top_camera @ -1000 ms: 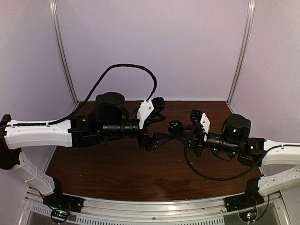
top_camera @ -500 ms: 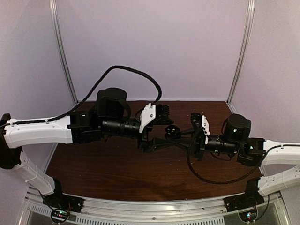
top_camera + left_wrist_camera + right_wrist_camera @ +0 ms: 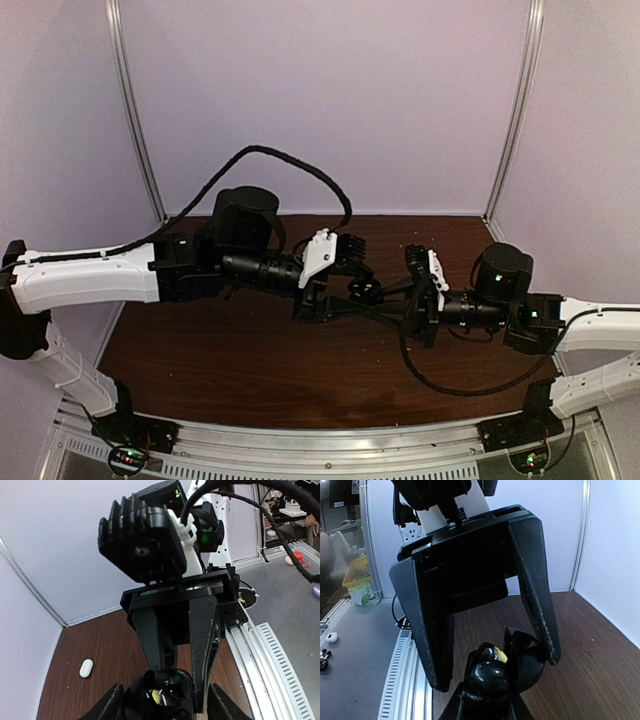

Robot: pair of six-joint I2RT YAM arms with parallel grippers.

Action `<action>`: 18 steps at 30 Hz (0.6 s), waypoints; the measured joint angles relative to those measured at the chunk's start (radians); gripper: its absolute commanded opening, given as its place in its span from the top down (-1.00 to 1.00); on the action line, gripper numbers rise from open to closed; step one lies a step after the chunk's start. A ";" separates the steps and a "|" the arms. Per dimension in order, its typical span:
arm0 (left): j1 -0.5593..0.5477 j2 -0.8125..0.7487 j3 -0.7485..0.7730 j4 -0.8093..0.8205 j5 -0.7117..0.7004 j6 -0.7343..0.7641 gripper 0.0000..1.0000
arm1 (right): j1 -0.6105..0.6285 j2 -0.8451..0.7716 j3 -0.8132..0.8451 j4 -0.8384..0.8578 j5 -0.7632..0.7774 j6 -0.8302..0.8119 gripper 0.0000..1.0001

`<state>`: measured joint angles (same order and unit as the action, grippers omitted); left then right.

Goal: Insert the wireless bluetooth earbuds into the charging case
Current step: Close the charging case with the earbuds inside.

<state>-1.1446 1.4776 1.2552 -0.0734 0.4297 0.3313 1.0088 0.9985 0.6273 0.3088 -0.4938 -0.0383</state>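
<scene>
Left gripper [image 3: 345,283], right gripper [image 3: 376,293], black charging case between, table [image 3: 250,370]

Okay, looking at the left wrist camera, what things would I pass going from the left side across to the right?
small white object → black charging case → slotted metal rail → small red object

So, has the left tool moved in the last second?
Yes. In the overhead view the left tool has moved right, away from the rear-left post, and now straddles the black charging case held by the right tool.
</scene>
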 measured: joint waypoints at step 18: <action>-0.023 -0.008 0.000 -0.009 -0.075 0.094 -0.09 | -0.026 0.012 0.000 0.002 -0.049 0.020 1.00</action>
<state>-1.1675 1.4693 1.2549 -0.0822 0.3550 0.4255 0.9829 1.0103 0.6270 0.3111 -0.5426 -0.0181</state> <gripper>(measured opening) 0.499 0.198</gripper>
